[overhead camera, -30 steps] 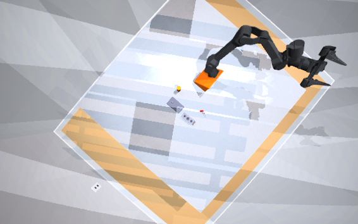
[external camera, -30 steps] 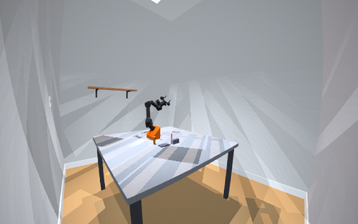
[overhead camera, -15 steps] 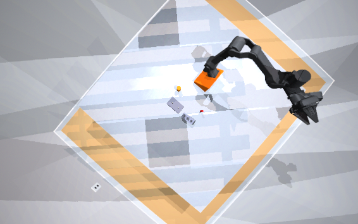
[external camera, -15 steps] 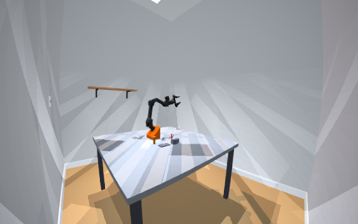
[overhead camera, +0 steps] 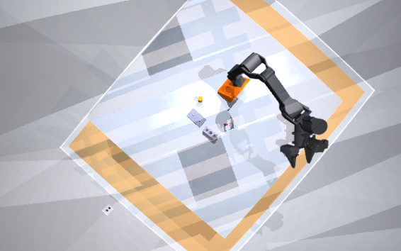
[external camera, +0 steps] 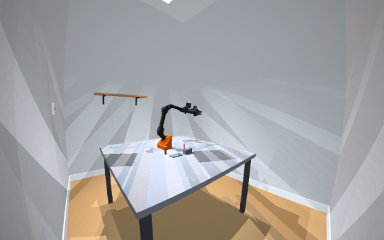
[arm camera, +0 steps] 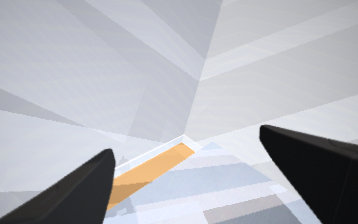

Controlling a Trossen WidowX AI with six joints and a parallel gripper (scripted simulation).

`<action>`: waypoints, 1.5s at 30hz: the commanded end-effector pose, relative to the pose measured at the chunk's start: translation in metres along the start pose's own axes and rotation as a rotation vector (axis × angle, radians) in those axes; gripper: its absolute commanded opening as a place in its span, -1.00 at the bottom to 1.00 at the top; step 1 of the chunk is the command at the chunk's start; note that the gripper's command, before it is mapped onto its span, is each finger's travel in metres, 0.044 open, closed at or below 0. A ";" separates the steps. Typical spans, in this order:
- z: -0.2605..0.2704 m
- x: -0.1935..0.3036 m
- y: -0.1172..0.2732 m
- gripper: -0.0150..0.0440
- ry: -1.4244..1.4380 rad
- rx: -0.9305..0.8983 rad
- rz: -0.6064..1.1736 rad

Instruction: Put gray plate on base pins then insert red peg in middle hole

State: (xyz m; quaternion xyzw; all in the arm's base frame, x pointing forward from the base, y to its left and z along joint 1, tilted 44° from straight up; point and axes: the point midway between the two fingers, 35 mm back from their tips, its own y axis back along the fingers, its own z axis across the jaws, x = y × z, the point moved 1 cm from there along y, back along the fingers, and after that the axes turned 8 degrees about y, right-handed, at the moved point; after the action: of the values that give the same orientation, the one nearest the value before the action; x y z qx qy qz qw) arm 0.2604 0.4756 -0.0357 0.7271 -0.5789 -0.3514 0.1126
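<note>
Plate not on base yet: step one, empty gripper up high

Step one in hand, I judge: the gray plate (overhead camera: 210, 134) (external camera: 187, 151), the block with a row of holes, sits beside the base (overhead camera: 195, 118) (external camera: 176, 155), the flat piece with two small pins. Plate is on the table, off the pins. My gripper (overhead camera: 301, 164) (external camera: 200, 113) (arm camera: 188, 143) is spread about as wide as it goes, nothing in it, well apart from the parts.

Next move: swing back over the plate, point the fingers down, grip it squarely, lift, line its outer holes up with the pins, lower level. One hole off a pin would likely leave it tilted. Red peg (overhead camera: 226, 125) (external camera: 184, 146) stands upright near the plate; comes second, could get knocked.

Surface: pale table (overhead camera: 159, 152) (external camera: 152, 183) (arm camera: 215, 175) with streaks of light and shadow. Orange mount (overhead camera: 227, 93) (external camera: 162, 145) under my arm, small yellow-orange cylinder (overhead camera: 200, 99) (external camera: 165, 150) near the base. Room: gray walls, tan floor (overhead camera: 142, 177) (external camera: 81, 203) (arm camera: 150, 175), wooden shelf (external camera: 120, 95) on the wall.
</note>
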 end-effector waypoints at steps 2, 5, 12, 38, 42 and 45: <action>-0.046 0.066 -0.029 1.00 -0.410 0.013 0.249; -0.066 0.097 -0.035 1.00 -0.590 0.050 0.356; -0.110 0.172 -0.037 1.00 -1.008 0.201 0.601; -0.212 0.385 0.081 1.00 -2.037 1.404 1.183; -0.212 0.385 0.081 1.00 -2.037 1.404 1.183; -0.212 0.388 0.078 1.00 -2.037 1.404 1.183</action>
State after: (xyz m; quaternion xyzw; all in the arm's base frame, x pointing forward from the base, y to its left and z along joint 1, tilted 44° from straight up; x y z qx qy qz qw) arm 0.3697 0.0438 0.0173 -0.2958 -0.6829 -0.2646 -0.6133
